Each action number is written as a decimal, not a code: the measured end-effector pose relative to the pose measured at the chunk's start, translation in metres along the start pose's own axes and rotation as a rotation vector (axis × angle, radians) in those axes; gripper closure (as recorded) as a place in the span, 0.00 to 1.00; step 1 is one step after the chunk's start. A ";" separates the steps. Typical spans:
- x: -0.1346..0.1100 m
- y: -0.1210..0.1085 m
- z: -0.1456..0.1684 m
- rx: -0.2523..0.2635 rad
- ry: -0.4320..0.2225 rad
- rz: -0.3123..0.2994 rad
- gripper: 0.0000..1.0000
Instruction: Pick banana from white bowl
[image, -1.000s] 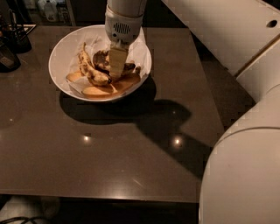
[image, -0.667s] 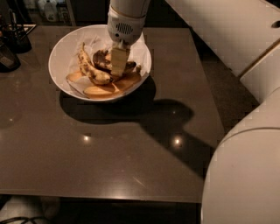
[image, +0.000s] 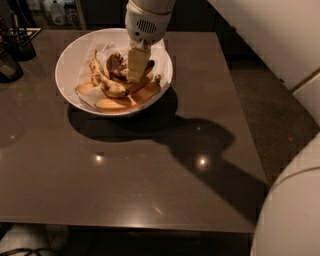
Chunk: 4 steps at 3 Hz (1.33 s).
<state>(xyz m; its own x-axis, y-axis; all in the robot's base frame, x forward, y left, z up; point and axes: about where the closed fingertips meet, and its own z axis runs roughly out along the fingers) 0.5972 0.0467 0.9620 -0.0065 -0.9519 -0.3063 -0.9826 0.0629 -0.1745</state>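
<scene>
1. My gripper (image: 135, 77) pointed down at a slant inside the white bowl (image: 70, 65), its tip low among the fruit; I could not tell how far open it was, or whether it had hold of anything.
2. The banana (image: 116, 65) lay just beside the gripper, on the camera's left of it, with its large dark end showing. Whether the two touched I could not tell.
3. Further left of the gripper lay a longer speckled banana (image: 102, 80), curved.
4. Nearer the camera than the gripper sat pale orange pieces (image: 114, 104), on crumpled white paper (image: 102, 47).
5. The bowl rested on a dark table (image: 150, 175), with my arm's shadow (image: 200, 145) across it.
</scene>
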 end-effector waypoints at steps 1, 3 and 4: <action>-0.003 -0.001 -0.017 0.037 -0.039 -0.036 1.00; -0.012 0.003 -0.029 0.020 -0.098 -0.084 1.00; -0.022 0.030 -0.053 -0.026 -0.171 -0.136 1.00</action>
<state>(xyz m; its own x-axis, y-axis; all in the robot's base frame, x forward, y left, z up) 0.5578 0.0538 1.0130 0.1560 -0.8864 -0.4359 -0.9767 -0.0727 -0.2017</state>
